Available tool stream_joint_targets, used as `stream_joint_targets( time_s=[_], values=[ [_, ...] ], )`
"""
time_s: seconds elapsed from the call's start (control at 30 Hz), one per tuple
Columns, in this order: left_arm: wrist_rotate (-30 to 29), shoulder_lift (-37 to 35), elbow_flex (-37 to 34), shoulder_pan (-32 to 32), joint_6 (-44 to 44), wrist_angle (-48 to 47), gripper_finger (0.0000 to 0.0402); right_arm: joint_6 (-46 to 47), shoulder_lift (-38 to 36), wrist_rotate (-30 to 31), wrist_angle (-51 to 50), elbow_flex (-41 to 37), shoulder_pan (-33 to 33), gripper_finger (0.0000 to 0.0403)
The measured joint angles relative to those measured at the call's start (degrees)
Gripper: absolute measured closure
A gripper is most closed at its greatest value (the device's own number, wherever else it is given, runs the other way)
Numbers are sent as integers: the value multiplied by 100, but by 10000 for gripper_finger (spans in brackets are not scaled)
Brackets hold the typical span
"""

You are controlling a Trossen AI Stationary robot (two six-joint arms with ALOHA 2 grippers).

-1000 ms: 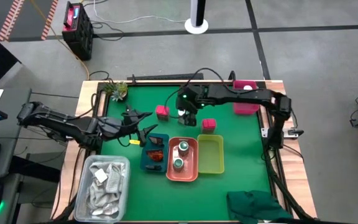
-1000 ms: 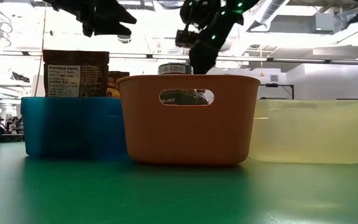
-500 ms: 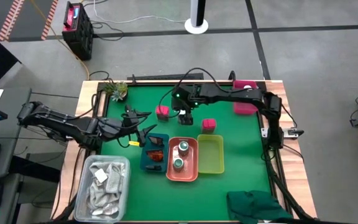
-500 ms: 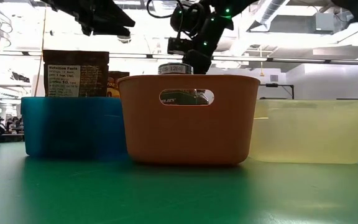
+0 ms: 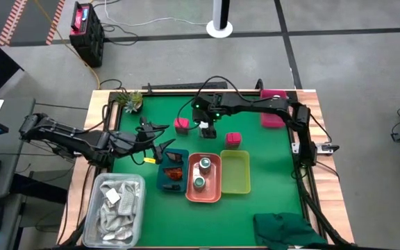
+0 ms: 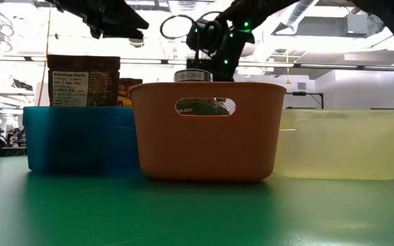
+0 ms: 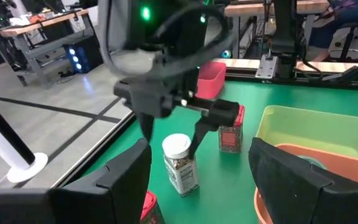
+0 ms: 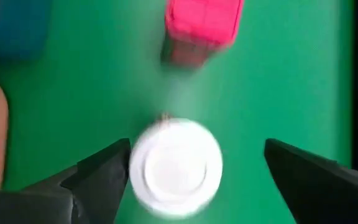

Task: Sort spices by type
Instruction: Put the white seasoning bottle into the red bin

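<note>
Dark brown packet (image 6: 83,80) standing in the blue tray (image 6: 81,140), low view: white panel headed "Nutrition Facts", smaller lines beneath not legible. Jar lid (image 6: 193,76) above the orange tray (image 6: 207,130) rim: digits, unclear
</note>
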Motion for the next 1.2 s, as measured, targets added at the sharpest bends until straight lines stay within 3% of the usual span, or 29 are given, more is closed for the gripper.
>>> stream_joint_targets(
  time_s=[0.3,0.47,0.6,0.87,1.2],
  values=[
    [0,0,2,6,8,-50,146,7,450,-7,153,-3,-26,10],
    [-20,0,2,27,48,-55,146,490,528,-11,262,-15,-62,16],
    [-48,0,2,28,48,-60,146,930,524,-13,208,-11,-107,49],
    [-59,0,2,28,42,-60,146,1098,496,-15,-63,-4,-102,170],
    [-114,0,2,28,16,-58,146,946,408,-3,-1207,577,-263,177]
  ],
)
